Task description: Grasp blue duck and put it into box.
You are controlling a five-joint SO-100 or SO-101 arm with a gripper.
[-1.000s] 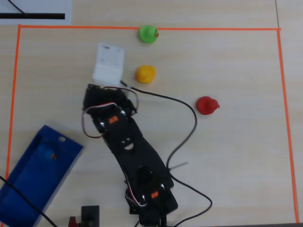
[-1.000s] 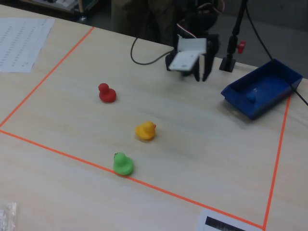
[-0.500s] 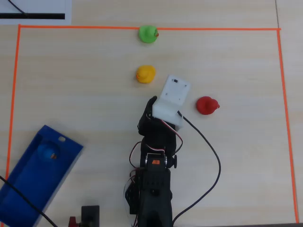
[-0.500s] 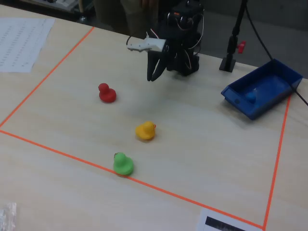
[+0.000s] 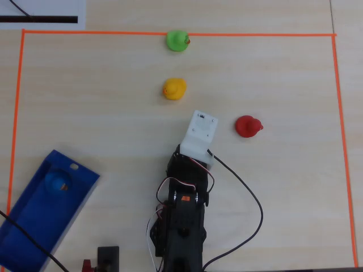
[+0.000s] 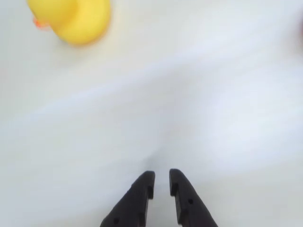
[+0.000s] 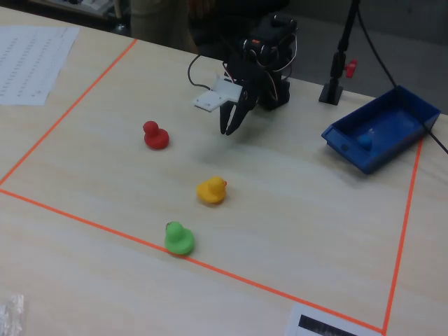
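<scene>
Blue duck (image 5: pixel 57 182) lies inside the blue box (image 5: pixel 34 226), near the box's upper end in the overhead view; in the fixed view it shows as a small blue shape on the box floor (image 7: pixel 365 138).

The pincer (image 6: pixel 161 182) hangs over bare tabletop (image 5: pixel 283 85) holding nothing, its two black fingers (image 6: pixel 140 195) nearly together with only a narrow slit between the tips. In the fixed view the pincer (image 7: pixel 230 128) points down, tips just above the wood.

The yellow duck (image 6: pixel 71 19) sits ahead of the pincer, at the upper left of the wrist view, apart from the fingers. In the overhead view the red duck (image 5: pixel 248 126) is to the right of the arm's white wrist block (image 5: pixel 199 135), and the green duck (image 5: pixel 177 41) lies farther on, touching the orange tape line (image 5: pixel 255 35) that frames the work area. The box is at the lower left of that view, well apart from the pincer.
</scene>
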